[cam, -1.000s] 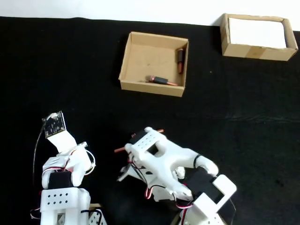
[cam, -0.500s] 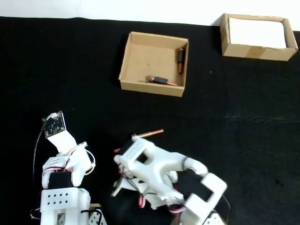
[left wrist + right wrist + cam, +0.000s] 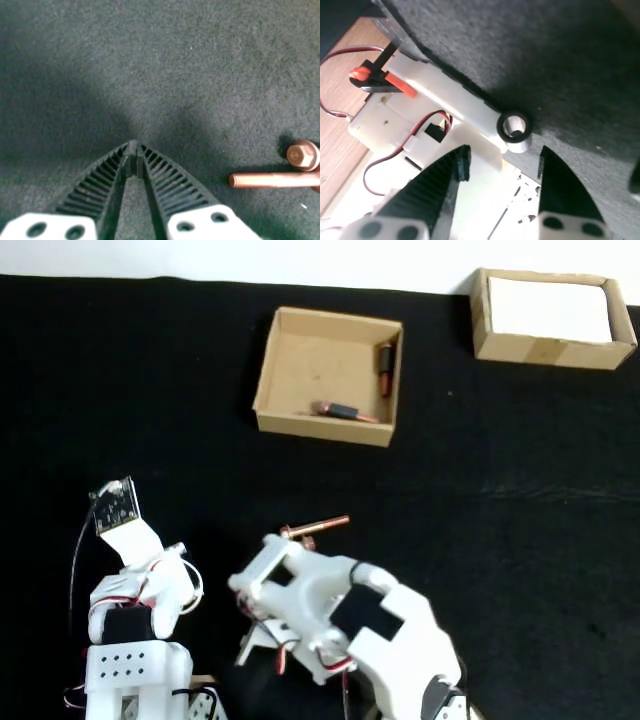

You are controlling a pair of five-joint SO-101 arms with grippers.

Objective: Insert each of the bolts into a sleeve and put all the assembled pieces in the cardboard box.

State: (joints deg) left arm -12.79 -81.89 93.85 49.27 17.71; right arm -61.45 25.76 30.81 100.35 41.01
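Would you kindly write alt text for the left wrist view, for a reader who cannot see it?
The left gripper, its black ribbed fingers shut tip to tip, hangs over a dark cloth. Off to one side a copper bolt lies flat on the cloth, with a hex head close beside it.

Table cloth [image 3: 150, 390]: black, fine grey fleck.
Cardboard box [image 3: 325, 427], 12 o'clock: tan.
Assembled pieces [image 3: 340, 411] inside it: copper bolts, black sleeves.
Second box [image 3: 545, 350], 1 o'clock: tan walls, white inside.
Loose bolt [image 3: 318, 528], 6 o'clock: copper.
Left arm [image 3: 135, 640], right arm [image 3: 380, 630]: white.
Left gripper [image 3: 132, 157], right gripper [image 3: 502, 170]: black, ribbed.
Wires [image 3: 340, 52]: red.
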